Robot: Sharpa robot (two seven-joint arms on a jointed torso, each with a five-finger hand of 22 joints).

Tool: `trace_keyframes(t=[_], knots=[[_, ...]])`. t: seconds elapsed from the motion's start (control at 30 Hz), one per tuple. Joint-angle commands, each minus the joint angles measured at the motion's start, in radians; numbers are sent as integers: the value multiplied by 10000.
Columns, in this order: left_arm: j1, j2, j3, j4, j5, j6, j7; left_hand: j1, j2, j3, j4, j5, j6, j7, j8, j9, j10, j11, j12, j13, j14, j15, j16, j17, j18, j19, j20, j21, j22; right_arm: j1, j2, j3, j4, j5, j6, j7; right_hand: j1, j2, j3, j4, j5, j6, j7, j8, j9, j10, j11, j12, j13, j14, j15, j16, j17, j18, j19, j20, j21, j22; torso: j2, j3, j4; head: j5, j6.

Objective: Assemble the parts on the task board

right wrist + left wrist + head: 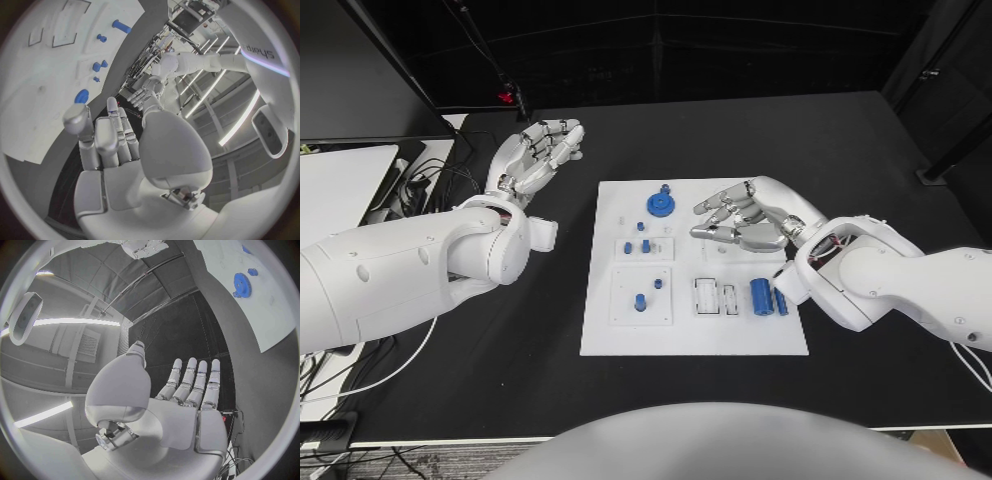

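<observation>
The left hand [542, 148] is hovering over the black table [877, 150], off the left side of the white task board [689, 335], fingers straight and spread, holding nothing. The right hand [740, 222] is hanging over the board's upper right area with fingers curled inward; they are not gripping anything. On the board one blue gear [659, 207] is lying near the top, and two blue cylinders [762, 296] are sitting side by side at the right edge, with several small blue pegs [640, 248] standing in the left half.
</observation>
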Motion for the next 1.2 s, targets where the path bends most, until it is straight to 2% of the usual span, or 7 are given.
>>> trace_keyframes(t=[0.03,0.2,0.27,0.37,0.63,0.73,1.2], knots=[[10,75,9,-29,11,77,1440,-33,100,73,4,64,-61,1503,40,-8,-72,18,43,-11,-94,8,45,-13,-145,50,-6,-52,17,63,-399,-6,111,2520,826,191,-367,245,-258,-23,129,-258,-259,71,-16,1021,-311,1024,571,-30,-215,-38,62,184,-220,-190,-369,-124,-11,-3,-9,-99,-1],[-16,152,9,-87,13,76,1421,-35,94,66,5,63,-64,1503,47,-11,-71,17,53,-14,-92,7,54,-21,-144,49,-6,-51,11,95,-942,-16,97,2246,1928,-383,-1130,683,-1176,-93,260,-883,-601,700,58,394,-531,8086,7187,-486,-532,660,956,322,-1421,-465,-1876,-540,-10,-12,-11,-277,-1],[-25,188,9,-102,13,79,1417,-35,94,66,5,63,-64,1503,47,-11,-71,17,53,-14,-92,7,54,-21,-144,49,-6,-51,11,101,-1189,-24,89,1681,2187,-743,-1543,709,-1492,-41,476,-1097,-351,1186,97,2034,-636,12438,12424,-103,-293,1815,2837,325,-2313,-226,-2833,-657,-9,-6,-2,-445,-1],[-30,219,9,-112,13,76,1404,-36,94,63,6,62,-66,1503,52,-13,-70,17,60,-16,-91,7,60,-26,-144,52,-6,-50,14,101,-1437,-32,99,756,2231,-1238,-1710,754,-1573,41,588,-1107,-319,1959,247,3883,-285,13615,14582,990,-27,2743,5019,328,-2041,-166,-2208,-109,2,-7,1,-614,-1],[-34,247,9,-121,14,69,1391,-37,94,62,5,62,-67,1502,55,-14,-68,17,65,-17,-89,7,64,-29,-144,54,-6,-49,16,88,-2038,-203,464,-1853,1919,-2856,-2123,-27,-840,80,1131,-1159,-229,4014,938,3883,-154,13615,14582,1676,134,3005,6074,-639,1777,32,3566,2004,7,-19,-7,-922,-1],[-34,261,9,-129,14,77,1384,-37,94,62,5,62,-67,1502,55,-14,-68,17,65,-17,-89,7,64,-29,-144,54,-6,-49,16,83,-2167,-316,604,-2401,2036,-3453,-1940,77,-666,74,1131,-1071,-252,4502,1114,3883,-173,13615,14582,1676,80,3005,6074,-1170,3084,12,5668,2693,16,-14,-6,-1069,-1],[-51,249,9,-165,14,103,1354,-41,111,58,6,61,-71,1502,76,-21,-59,15,97,-23,-83,5,89,-49,-143,43,-6,-48,-10,63,-2363,-586,1236,-4196,2379,-5662,-2082,19,-755,67,1214,-1140,-279,5395,1426,3883,-174,13615,14582,1676,-39,3005,6074,-1170,3084,-71,5668,2693,17,11,-21,-1570,-1]])
